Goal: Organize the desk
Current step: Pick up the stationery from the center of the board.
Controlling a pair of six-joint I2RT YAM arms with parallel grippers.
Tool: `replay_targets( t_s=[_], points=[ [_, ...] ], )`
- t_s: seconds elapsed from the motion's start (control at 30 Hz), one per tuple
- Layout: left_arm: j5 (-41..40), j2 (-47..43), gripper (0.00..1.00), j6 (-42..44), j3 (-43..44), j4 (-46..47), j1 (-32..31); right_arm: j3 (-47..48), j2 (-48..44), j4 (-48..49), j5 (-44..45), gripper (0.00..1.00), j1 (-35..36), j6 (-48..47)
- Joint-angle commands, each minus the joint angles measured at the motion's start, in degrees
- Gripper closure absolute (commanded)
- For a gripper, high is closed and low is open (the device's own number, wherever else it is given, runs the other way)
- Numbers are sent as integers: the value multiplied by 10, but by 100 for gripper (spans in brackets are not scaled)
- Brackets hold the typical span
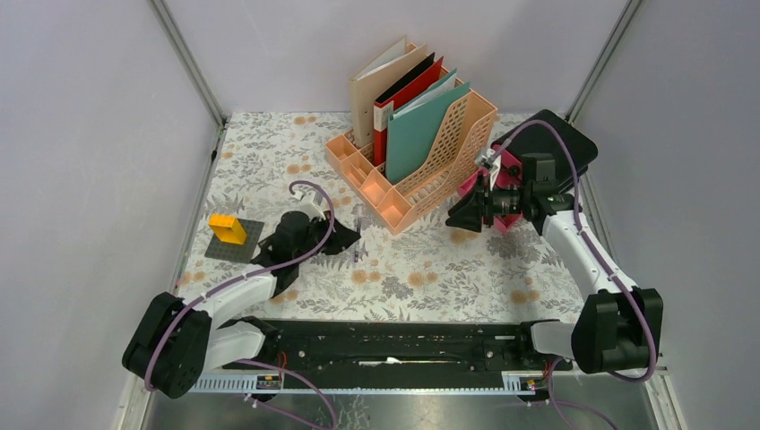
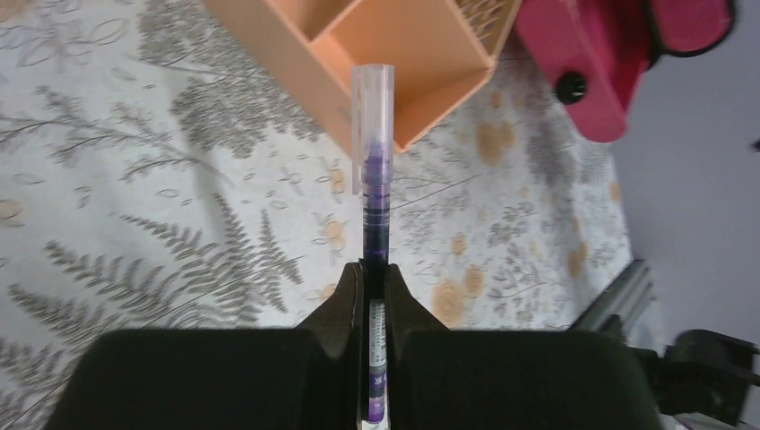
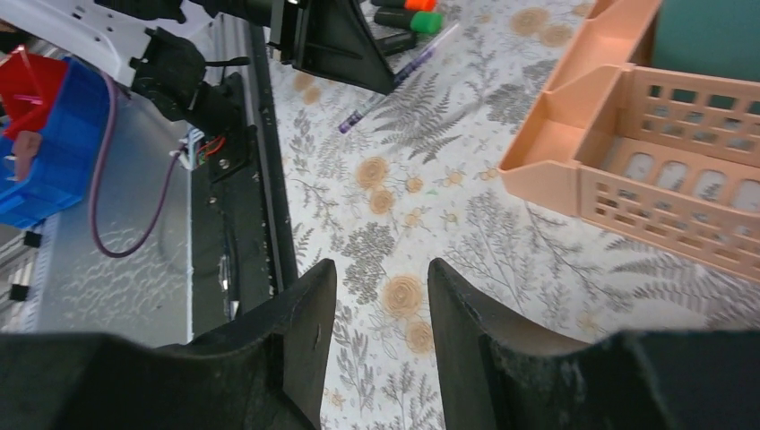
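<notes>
- Top external view, far left: a grey base plate (image 1: 235, 240) with a yellow block (image 1: 227, 229) on it sits on the desk (image 1: 430, 278) near its left edge. It is loose on the floral cloth and, by my reading, not yet put away.
- Next to it, the left gripper (image 2: 375, 273) is clamped on a purple pen (image 2: 374, 179) with a clear cap. The capped end points at the small front compartments of the peach file rack (image 1: 421, 170). In the left wrist view the cap overlaps a compartment's edge, but the pen is not inside; I cannot tell how high it is held.
- The right wrist view shows markers (image 3: 414, 16) with orange and green caps lying on the cloth behind that gripper — more stationery left to sort, I would judge.
- At centre back, the rack stands with folders (image 1: 417, 107) upright in it, so that part looks done. The front compartments that show appear empty.
- Just right of the rack's front corner, the right gripper (image 3: 381, 287) hangs above the cloth with its jaws apart and nothing between them.
- At the far right, a pink object (image 2: 596, 63) and a flat black thing (image 1: 551, 143) lie by the desk's right edge — what they are I cannot make out.
- Judged so, the tidying is early: one pen is on its way and several items remain.
</notes>
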Motion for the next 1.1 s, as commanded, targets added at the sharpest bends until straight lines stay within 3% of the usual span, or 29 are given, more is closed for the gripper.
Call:
replay_targets(
  t_s=[0.0, 0.1, 0.53, 1.07],
  points=[
    [53, -14, 100, -69, -30, 182, -13, -23, 11, 119, -48, 51, 32, 94],
    [46, -13, 100, -89, -43, 250, -33, -36, 20, 163, -52, 50, 53, 140],
    [-46, 50, 100, -100, 9, 370, -143, -74, 55, 318, -38, 43, 124, 281],
    [-102, 136, 100, -120, 60, 460, -196, -88, 92, 388, 2, 39, 164, 356]
  ],
)
